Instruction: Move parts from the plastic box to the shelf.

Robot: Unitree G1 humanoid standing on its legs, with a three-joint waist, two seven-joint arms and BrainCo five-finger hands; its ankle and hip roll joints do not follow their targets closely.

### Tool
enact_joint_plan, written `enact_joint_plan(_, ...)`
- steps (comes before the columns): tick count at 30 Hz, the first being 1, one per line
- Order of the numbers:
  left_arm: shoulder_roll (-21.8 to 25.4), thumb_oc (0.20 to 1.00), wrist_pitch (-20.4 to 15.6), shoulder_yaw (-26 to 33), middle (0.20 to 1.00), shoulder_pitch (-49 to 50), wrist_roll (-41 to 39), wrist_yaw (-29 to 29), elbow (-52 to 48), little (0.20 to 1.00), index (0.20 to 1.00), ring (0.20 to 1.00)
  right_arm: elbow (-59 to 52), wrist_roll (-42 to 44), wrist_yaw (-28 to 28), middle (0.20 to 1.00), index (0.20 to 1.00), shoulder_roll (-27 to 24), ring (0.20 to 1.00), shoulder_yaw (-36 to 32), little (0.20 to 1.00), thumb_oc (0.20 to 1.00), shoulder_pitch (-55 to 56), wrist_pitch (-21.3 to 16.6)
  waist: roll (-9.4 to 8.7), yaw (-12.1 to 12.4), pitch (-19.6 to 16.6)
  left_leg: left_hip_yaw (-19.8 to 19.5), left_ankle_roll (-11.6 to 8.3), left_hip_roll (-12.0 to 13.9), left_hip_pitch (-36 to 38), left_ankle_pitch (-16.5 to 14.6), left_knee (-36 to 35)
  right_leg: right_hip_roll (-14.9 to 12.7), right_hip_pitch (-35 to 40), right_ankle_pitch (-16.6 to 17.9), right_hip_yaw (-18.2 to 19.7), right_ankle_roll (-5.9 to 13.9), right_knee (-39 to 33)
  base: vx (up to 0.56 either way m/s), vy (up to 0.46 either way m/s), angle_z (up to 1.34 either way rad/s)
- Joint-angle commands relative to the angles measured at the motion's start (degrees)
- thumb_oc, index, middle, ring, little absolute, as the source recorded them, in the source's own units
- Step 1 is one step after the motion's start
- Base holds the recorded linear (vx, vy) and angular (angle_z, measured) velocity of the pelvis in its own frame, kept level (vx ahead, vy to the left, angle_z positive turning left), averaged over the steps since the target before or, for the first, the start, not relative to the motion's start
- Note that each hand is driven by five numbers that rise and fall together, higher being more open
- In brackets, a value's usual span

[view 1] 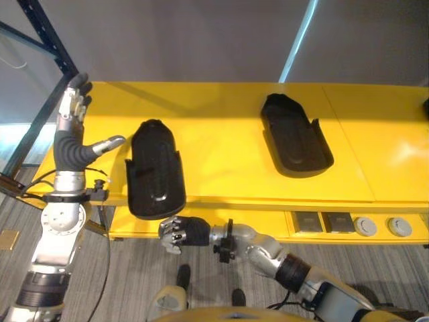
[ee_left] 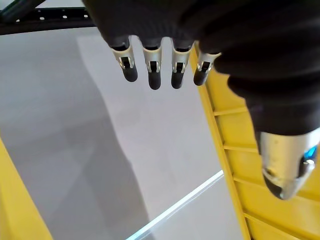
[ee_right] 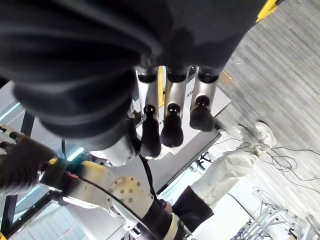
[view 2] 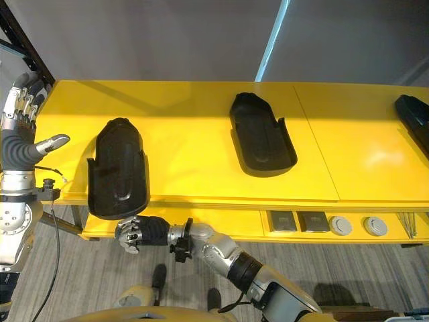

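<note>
The left robot hand [view 1: 70, 144] is raised beside the yellow shelf [view 1: 221, 161], fingers straight and spread, holding nothing. Just right of it, a black part [view 1: 155, 169] overhangs the shelf's front edge; another part [view 1: 295, 136] lies further right. The right robot hand [view 1: 179, 233], loosely curled and empty, hangs below that overhang; an upward bump could likely tip the part off.

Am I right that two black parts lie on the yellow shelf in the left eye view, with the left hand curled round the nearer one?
Not quite. The left hand holds nothing: it is raised beside the nearer black part with fingers straight, as the left eye view shows. Both parts, including the farther black part, do lie on the yellow shelf.
</note>
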Motion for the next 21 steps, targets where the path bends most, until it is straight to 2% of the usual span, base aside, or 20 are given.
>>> enact_joint_plan(1, 1.30, 1.000, -1.18, -1.20, 1.000, -3.52, 0.84, 1.34, 1.88, 1.000, 1.000, 1.000, -1.54, 3.78, -0.64, 0.200, 0.200, 3.67, 0.200, -0.65, 0.200, 0.200, -1.67, -2.31, -0.54, 1.18, -1.88, 2.15, -0.03, 0.82, 1.45, -12.44, 8.52, -2.22, -4.18, -8.23, -0.24, 3.16, 9.39, 0.00, 0.015, 0.05)
enact_joint_plan(11, -0.02, 1.000, -1.09, -2.32, 1.000, -3.05, -0.19, 1.71, 3.74, 1.000, 1.000, 1.000, 1.83, 1.44, -1.92, 0.200, 0.200, 6.04, 0.200, -1.72, 0.200, 0.200, -7.29, -3.62, -0.80, 2.33, -2.14, 1.69, 0.07, 0.76, 1.17, -12.64, 8.74, -2.29, -3.96, -8.34, -0.67, 3.20, 9.18, 0.01, 0.003, 0.04)
enact_joint_plan(21, -0.79, 1.000, -1.28, -3.62, 1.000, -1.15, -1.96, 1.74, 5.40, 1.000, 1.000, 1.000, 4.19, 0.39, -5.58, 0.200, 0.200, 7.87, 0.200, -3.92, 0.200, 0.200, -13.99, -7.24, -1.67, 4.30, -2.11, 0.65, 0.10, 1.10, 0.70, -12.85, 8.83, -2.16, -3.59, -8.40, -1.13, 3.10, 8.67, 0.01, 0.003, 0.02)
